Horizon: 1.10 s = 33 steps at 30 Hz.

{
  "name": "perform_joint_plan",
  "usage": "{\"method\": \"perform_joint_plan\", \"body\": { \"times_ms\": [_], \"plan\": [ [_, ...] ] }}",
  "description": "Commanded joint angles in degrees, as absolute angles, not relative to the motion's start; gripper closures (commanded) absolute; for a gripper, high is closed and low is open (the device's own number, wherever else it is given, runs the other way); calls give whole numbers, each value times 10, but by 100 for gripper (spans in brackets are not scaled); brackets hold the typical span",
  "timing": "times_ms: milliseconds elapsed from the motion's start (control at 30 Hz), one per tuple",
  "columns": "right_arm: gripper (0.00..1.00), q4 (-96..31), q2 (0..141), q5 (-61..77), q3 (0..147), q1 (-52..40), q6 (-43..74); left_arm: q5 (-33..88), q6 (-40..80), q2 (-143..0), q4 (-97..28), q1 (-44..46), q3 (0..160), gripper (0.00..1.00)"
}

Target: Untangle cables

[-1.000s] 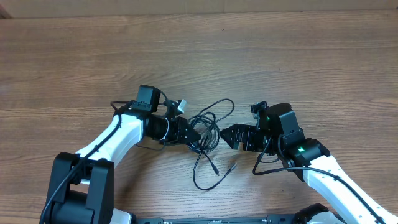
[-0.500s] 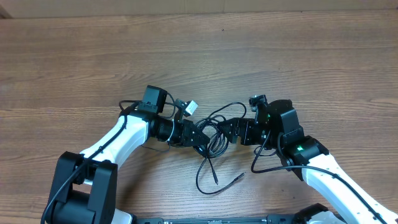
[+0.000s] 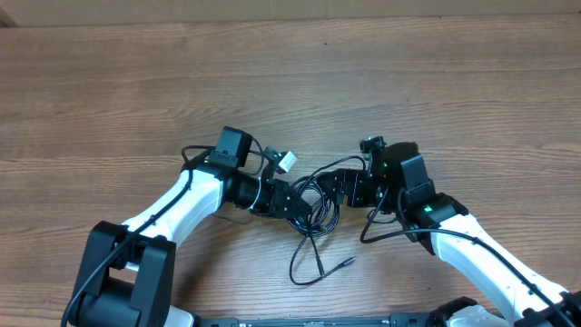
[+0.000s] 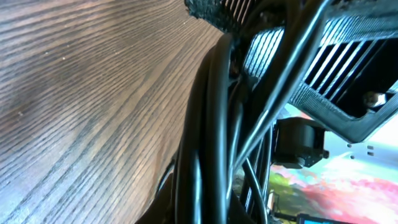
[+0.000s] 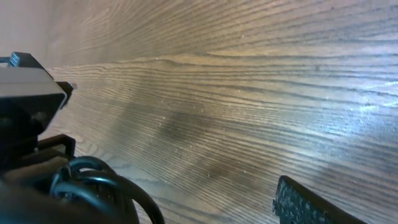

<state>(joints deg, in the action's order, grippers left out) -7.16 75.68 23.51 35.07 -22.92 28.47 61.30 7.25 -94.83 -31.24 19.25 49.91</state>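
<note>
Left gripper (image 3: 302, 207) (clamped on cables (image 3: 320, 218)) over wooden table (image 3: 408, 82)

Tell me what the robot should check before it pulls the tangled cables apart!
1. Left gripper holding the cables: ok, it is shut on the bunch.
2. Right gripper holding a strand: not ok, its jaws look open and nothing is clamped.
3. Cables separated: not ok, they sit bunched in one tangle between the two grippers.
4. Loose plug tip free to slide: ok, it lies alone on the table.
5. Which strand the right gripper is lined up with: cannot tell.
</note>
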Motion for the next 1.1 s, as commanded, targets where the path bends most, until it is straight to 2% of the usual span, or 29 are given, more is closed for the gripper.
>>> {"method": "perform_joint_plan", "body": {
  "times_ms": [0,100,167,200,300,400,433,500,633,733,933,1067],
  "plan": [
    [18,-57,759,213,360,-229,285,642,46,-935,-312,207,513,96],
    [18,-58,759,194,360,-229,285,656,46,-935,-312,212,513,96],
    [23,-58,760,193,360,-229,286,680,46,-935,-305,213,513,96],
    [29,-58,760,193,360,-229,286,700,46,-935,-295,213,513,96],
    [41,-57,760,193,360,-229,286,748,46,-935,-262,213,513,96],
    [62,-56,760,190,360,-229,286,775,47,-935,-236,213,513,96],
    [73,-54,760,179,360,-229,286,785,47,-935,-232,213,513,96],
    [80,-51,760,157,360,-229,286,795,46,-935,-231,213,513,96],
    [83,-38,760,70,360,-228,286,851,45,-935,-217,213,513,95],
    [84,-32,760,-48,360,-227,285,887,38,-935,-207,213,513,96],
    [85,-39,760,-284,360,-227,285,890,38,-935,-207,211,513,96],
    [84,-53,760,-354,360,-227,285,887,38,-935,-207,204,513,96]
  ]
}}
